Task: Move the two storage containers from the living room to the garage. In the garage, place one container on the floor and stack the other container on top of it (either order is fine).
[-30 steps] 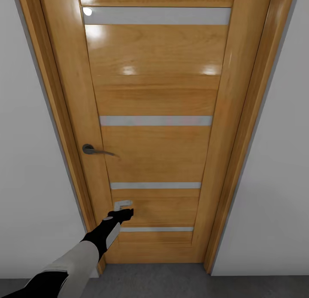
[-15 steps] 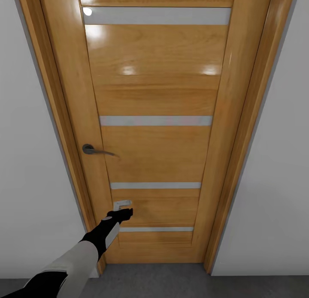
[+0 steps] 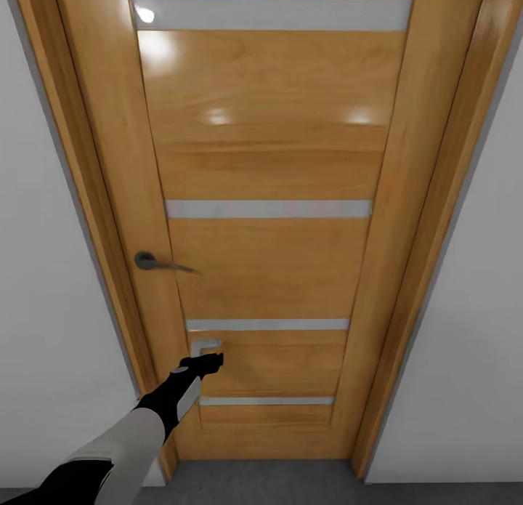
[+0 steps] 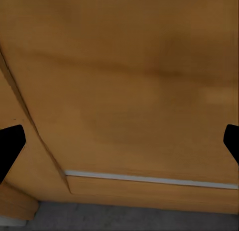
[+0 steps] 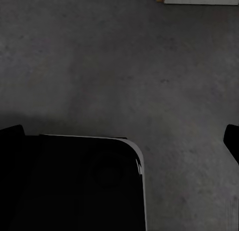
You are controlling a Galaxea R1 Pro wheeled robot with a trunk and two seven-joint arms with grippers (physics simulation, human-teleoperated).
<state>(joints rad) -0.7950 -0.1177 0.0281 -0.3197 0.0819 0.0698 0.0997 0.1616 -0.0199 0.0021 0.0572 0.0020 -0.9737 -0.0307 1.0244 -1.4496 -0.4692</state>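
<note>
I'm parked close in front of a wood-panelled door [image 3: 269, 258], closed, honey-coloured with pale horizontal strips across it. Its dark lever handle [image 3: 161, 262] sits at the door's left edge, about mid-height. Pale grey wall [image 3: 43, 330] on both sides of the frame; a strip of dark grey concrete floor [image 3: 261, 483] at the base.

My left arm reaches forward and low, the left gripper [image 3: 205, 352] up against the lower door panel, below the handle and well apart from it. From the head camera I cannot tell whether it touches the wood. In the left wrist camera the two dark fingertips [image 4: 10, 146] stand wide apart with only door panel between them; nothing held.

Right wrist camera looks down at speckled concrete, with a black part of the robot's body [image 5: 74, 183] below it. The right gripper's fingertips [image 5: 11, 134] are spread wide, empty.

Storage containers: not seen from here.
</note>
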